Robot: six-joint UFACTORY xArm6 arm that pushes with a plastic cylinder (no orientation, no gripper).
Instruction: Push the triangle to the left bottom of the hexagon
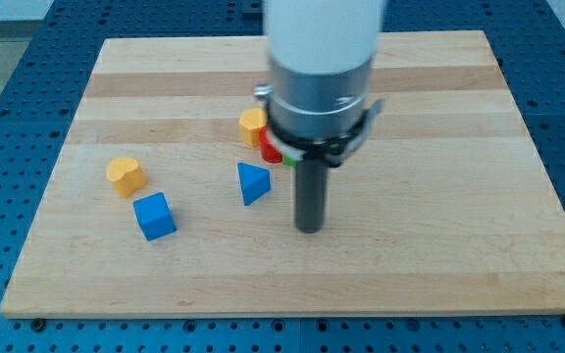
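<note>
1. One blue triangle (pixel 253 182) lies on the board (pixel 439 265), just to the view's left of my tip (pixel 309 228) and a little toward the view's top of it; a narrow strip of wood shows between them, so they do not touch.
2. My tip is the lower end of a dark rod that carries no jaws, so nothing opens, closes or holds; it stands upright on the wood and touches no block.
3. Toward the view's top from my tip, and slightly left, a yellow block (pixel 252 125) sits beside the arm's grey collar (pixel 320 103). It may be the hexagon, but the collar hides part of it and I cannot tell its shape for sure.
4. A red block (pixel 269 147) touches the yellow one's lower side, and a sliver of green (pixel 288 158) shows beside the red; the arm covers most of both, so their shapes are unclear.
5. Well to the view's left of my tip sits a blue cube (pixel 154 216), near my tip's own level.
6. Farther left still, and a little higher, sits a yellow heart (pixel 125 176), close to the cube.
</note>
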